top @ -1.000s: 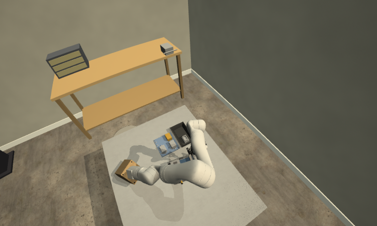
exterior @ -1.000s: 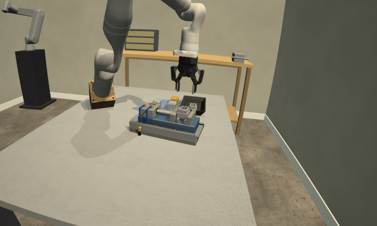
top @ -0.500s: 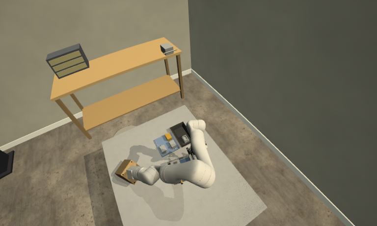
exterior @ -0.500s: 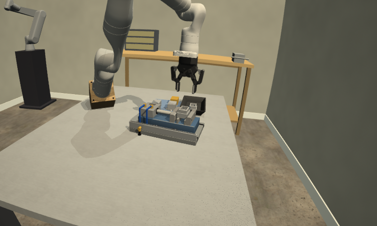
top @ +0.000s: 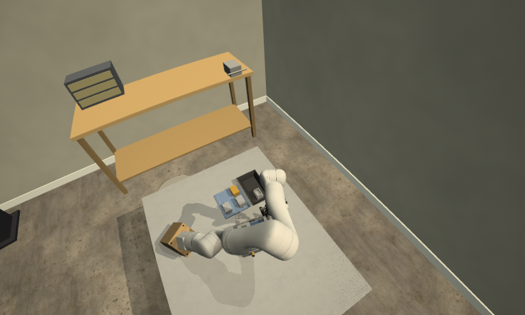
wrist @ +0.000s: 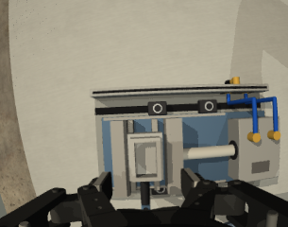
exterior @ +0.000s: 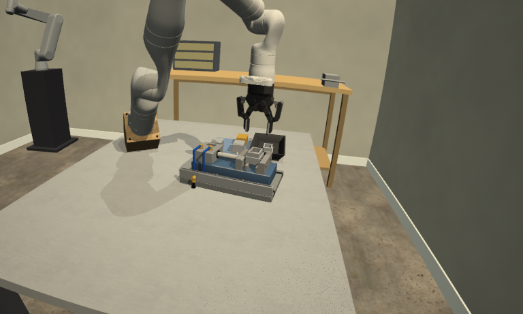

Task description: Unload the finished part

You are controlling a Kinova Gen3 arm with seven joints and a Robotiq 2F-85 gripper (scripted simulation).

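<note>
The finished part (exterior: 255,153), a light grey block with a square pocket on top, sits between the jaws of the vise (exterior: 231,164) on the table. In the wrist view the part (wrist: 145,157) lies straight below, with the vise's screw to its right. My gripper (exterior: 257,129) hangs open and empty a short way above the part, its fingers spread to either side. The black outfeed tray stands just behind the vise and holds one similar part (top: 258,193). In the overhead view my arm hides most of the vise.
A blue pallet (top: 231,202) with grey blocks and an orange block (exterior: 242,137) lies behind the vise, left of the tray. My arm's wooden base (exterior: 141,135) is at the table's back left. A workbench (top: 162,91) and a second robot (exterior: 45,106) stand beyond.
</note>
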